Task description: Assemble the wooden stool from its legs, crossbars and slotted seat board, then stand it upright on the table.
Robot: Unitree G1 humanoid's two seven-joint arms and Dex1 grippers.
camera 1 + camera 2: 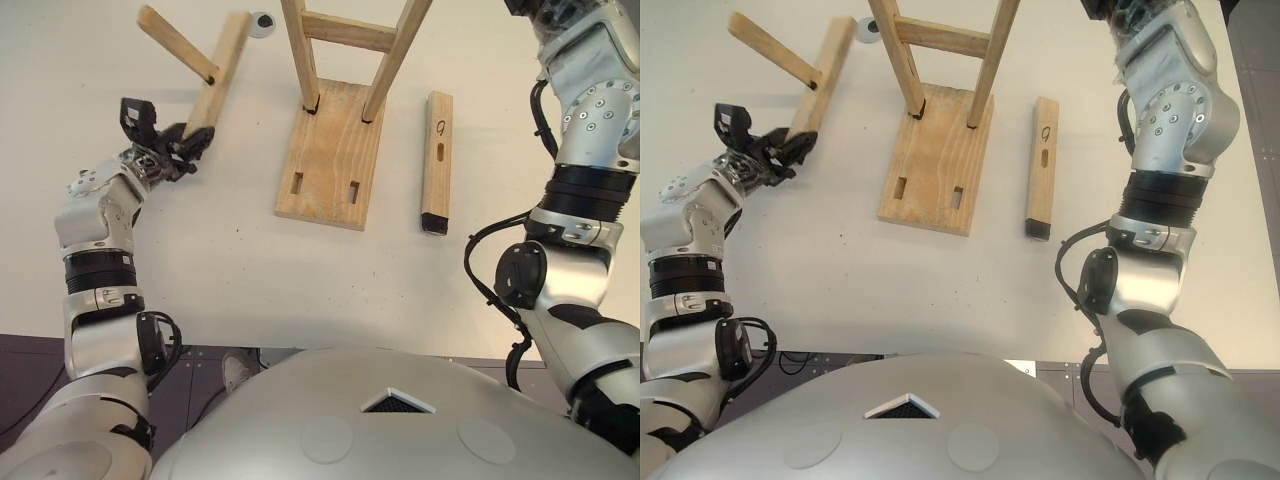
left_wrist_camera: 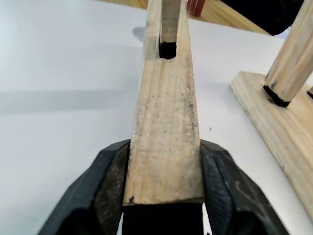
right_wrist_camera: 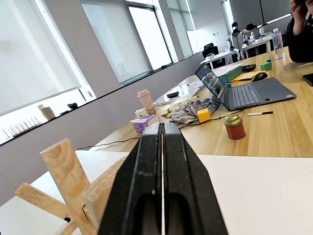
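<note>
The left gripper (image 1: pixel 195 140) is clamped on the near end of a leg (image 1: pixel 222 75) at the upper left of the head view. A crossbar (image 1: pixel 175 42) sits in this leg, so this grip probably carries both as one piece. The seat board (image 1: pixel 330 160) lies flat at upper centre, its two near slots (image 1: pixel 298 181) free, likely for this pair. The right gripper (image 3: pixel 162 161) is pressed together on nothing.
</note>
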